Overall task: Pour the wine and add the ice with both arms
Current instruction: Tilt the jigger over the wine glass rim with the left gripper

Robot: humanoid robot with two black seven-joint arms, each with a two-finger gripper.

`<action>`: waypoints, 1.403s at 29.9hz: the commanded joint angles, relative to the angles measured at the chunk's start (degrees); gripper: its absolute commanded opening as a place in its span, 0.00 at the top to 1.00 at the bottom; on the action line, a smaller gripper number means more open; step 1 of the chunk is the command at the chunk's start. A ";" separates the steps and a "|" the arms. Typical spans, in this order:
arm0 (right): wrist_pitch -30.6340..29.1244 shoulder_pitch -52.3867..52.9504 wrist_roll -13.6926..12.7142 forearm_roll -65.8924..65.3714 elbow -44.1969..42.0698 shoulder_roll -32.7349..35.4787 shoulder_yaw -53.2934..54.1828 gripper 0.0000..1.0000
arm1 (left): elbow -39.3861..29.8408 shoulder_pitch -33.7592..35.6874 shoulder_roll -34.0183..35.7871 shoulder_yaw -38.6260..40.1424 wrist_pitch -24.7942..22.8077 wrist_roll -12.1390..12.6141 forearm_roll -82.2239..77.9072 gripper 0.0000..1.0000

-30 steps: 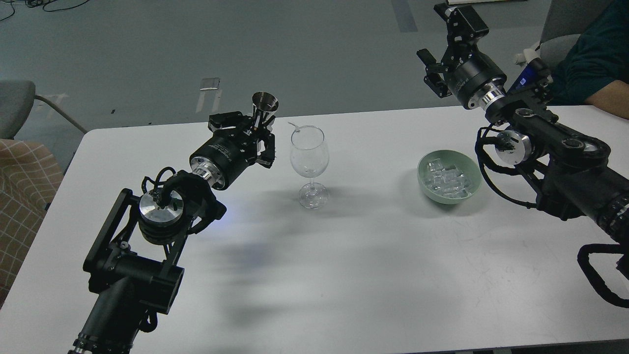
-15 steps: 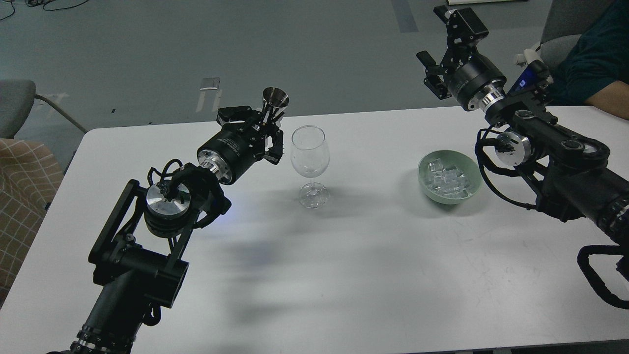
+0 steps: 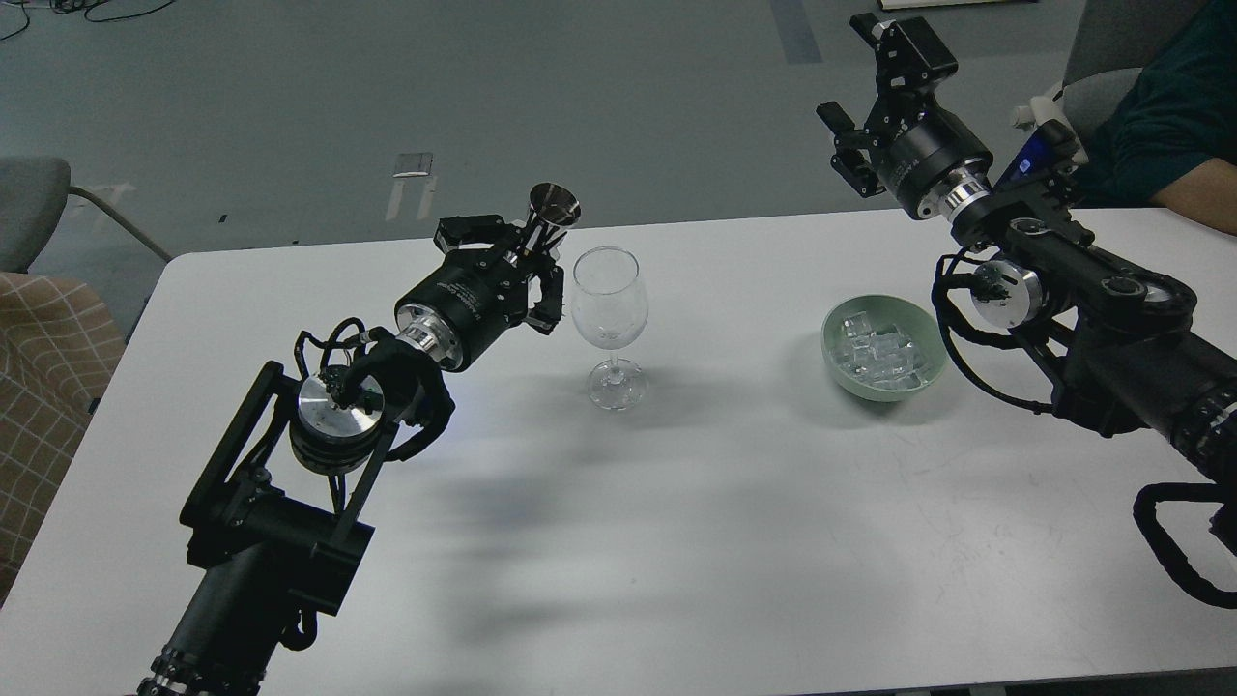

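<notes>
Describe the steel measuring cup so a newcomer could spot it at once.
Start at the white table and find the empty wine glass near its middle. Just left of the glass's rim, the left gripper holds a small measuring cup upright. It is the only shiny metal cone here, flaring open at the top.

Looks like a lab or office test space I'm working in: plain white table [image 3: 676, 541], grey floor [image 3: 290, 106] with tape marks [image 3: 411, 164], grey chair [image 3: 29, 208].
</notes>
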State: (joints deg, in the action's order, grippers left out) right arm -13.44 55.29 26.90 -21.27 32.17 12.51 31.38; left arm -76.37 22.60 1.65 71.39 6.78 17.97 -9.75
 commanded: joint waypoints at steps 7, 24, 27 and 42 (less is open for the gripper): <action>0.26 -0.10 -0.01 0.00 0.00 -0.38 0.00 0.00 | -0.01 -0.01 0.28 -0.29 -1.78 -0.48 -4.84 1.00; 0.35 -0.10 0.08 0.00 0.00 -0.55 0.00 0.00 | -0.01 -0.01 0.55 -0.20 -1.95 -1.27 -10.37 1.00; 0.35 -0.10 0.08 0.00 0.00 -0.55 0.00 0.00 | -0.01 -0.01 0.63 -0.20 -1.86 -1.27 -11.43 1.00; 0.35 -0.10 0.08 0.00 0.00 -0.55 0.00 0.00 | -0.01 -0.01 0.63 -0.46 -1.86 -1.18 -14.95 1.00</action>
State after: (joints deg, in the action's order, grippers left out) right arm -13.09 55.19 26.98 -21.27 32.15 11.95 31.38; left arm -76.38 22.59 2.27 71.03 4.84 16.62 -24.60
